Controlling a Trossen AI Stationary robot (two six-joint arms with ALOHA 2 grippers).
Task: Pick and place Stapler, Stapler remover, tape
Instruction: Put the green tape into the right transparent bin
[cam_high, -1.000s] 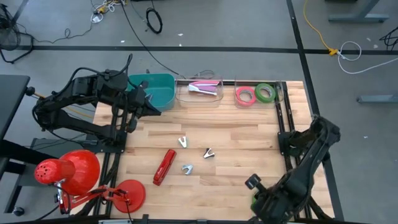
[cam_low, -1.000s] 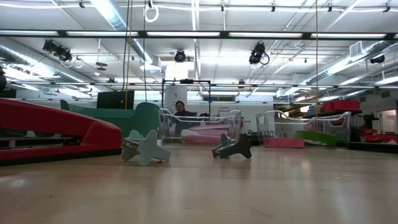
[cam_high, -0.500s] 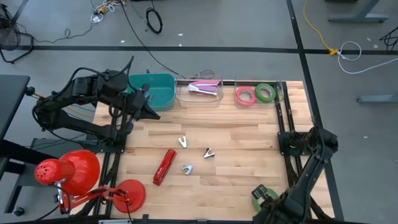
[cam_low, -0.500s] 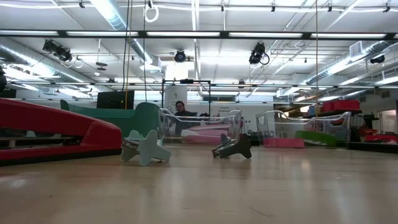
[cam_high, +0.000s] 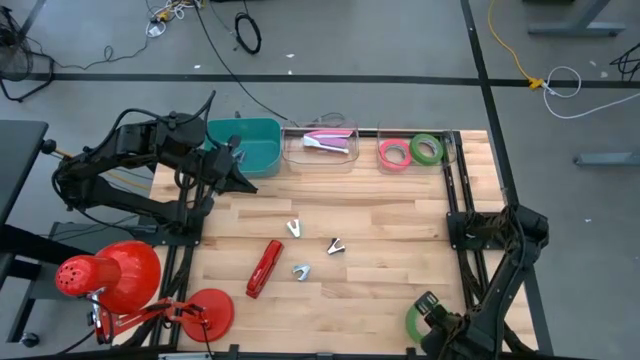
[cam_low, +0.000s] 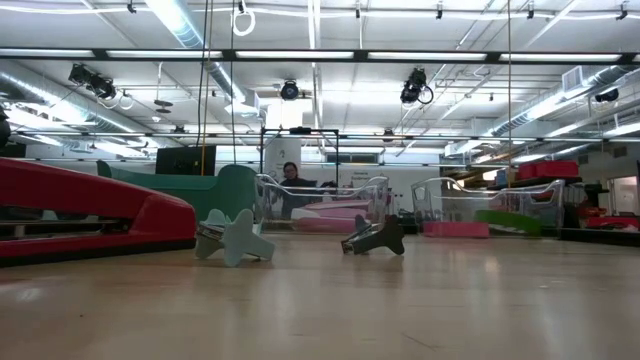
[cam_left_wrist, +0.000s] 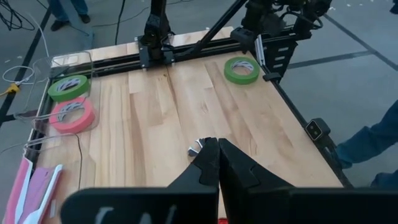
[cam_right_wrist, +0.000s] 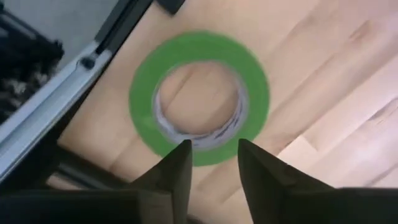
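right end effector (cam_right_wrist: 211, 163) open, over green tape (cam_right_wrist: 199, 96)

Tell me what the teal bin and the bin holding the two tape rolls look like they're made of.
The teal bin looks like opaque moulded plastic with a matte, even colour and rounded corners. The bin holding the pink tape roll and green tape roll looks like clear glossy plastic or acrylic: the wood shows through its walls.

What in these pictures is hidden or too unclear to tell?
- High view: the right gripper and part of the loose green tape roll, covered by its own arm at the picture's lower edge.
- Low view: the red stapler, cut off by the left edge.
- Right wrist view: the tape roll is blurred; contact with the fingers unclear.
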